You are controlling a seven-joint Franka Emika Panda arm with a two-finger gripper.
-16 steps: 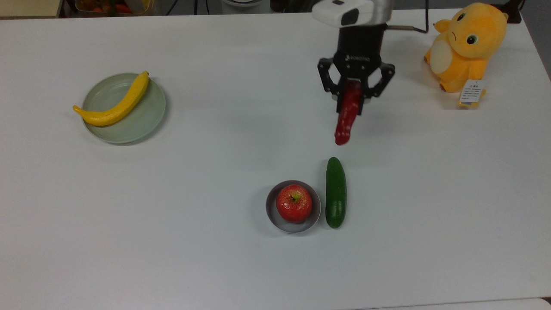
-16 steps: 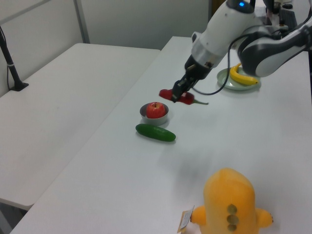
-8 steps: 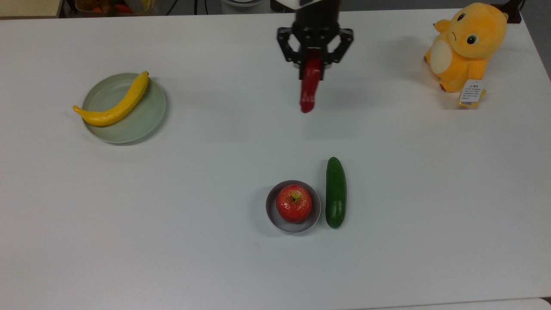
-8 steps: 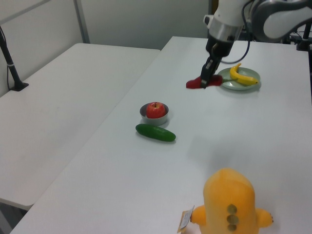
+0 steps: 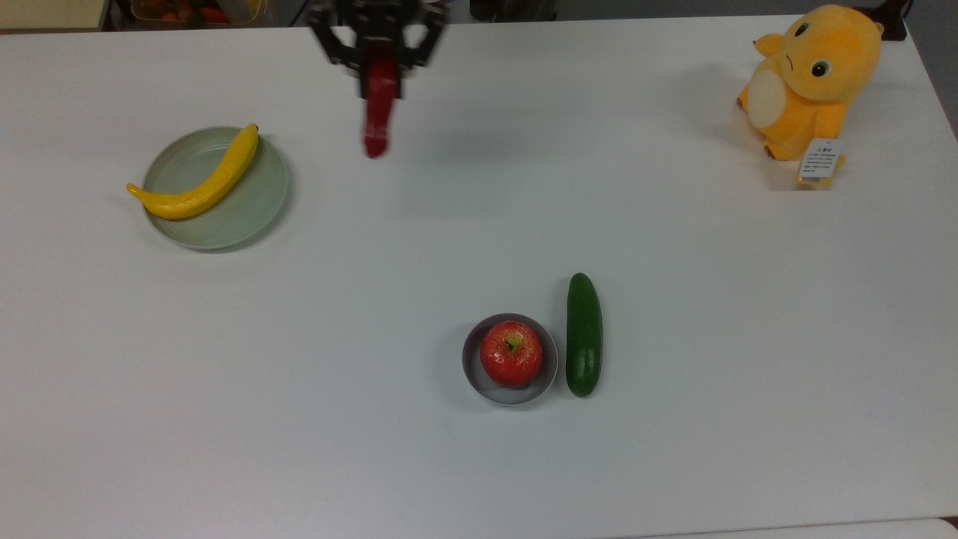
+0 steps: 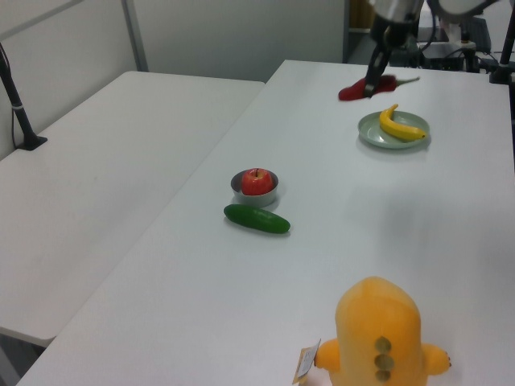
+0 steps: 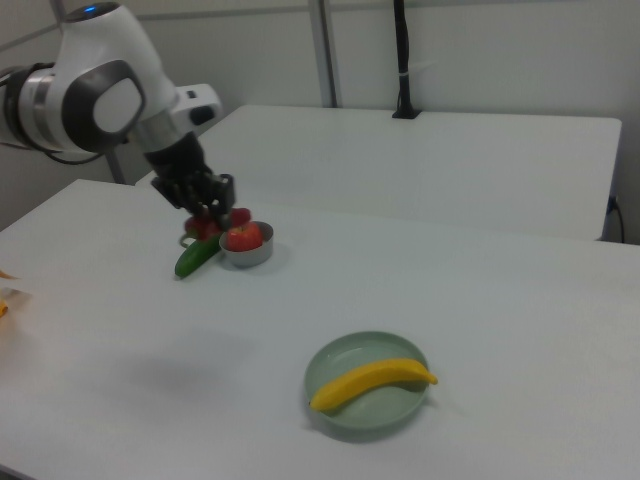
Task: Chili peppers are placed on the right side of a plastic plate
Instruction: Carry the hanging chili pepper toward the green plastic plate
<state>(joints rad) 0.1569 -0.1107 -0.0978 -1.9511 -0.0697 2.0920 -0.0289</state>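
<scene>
gripper [image 5: 378,64] sits at the 12 o'clock edge of the top view, above the white counter [image 5: 479,464]. its fingers [image 5: 368,73] pinch the middle of the chili pepper [image 5: 377,112]; the red body hangs out toward 6 o'clock in the top view, clear of the counter surface, with a faint shadow below it. in the left view the chili pepper [image 6: 354,90] is held roughly level in the air, green stem poking out past the gripper [image 6: 375,83].

plastic plate [image 5: 247,206] lies at about 8 o'clock from the pepper in the top view, apart from it. a banana [image 5: 202,180] rests across the plate, tip overhanging the rim at 9 o'clock.

in the right view the gripper [image 7: 208,212] hangs in front of the grey bowl [image 7: 246,255]; plate [image 7: 345,365] with banana [image 7: 372,382] sits nearer the camera.

apple [image 5: 511,353] sits in the bowl [image 5: 479,378], low centre of the top view. cucumber [image 5: 584,334] lies just beside the bowl at its 3 o'clock, long axis 12 to 6.

yellow plush toy [image 5: 812,78] stands at the 2 o'clock corner of the counter, well apart from everything else.
</scene>
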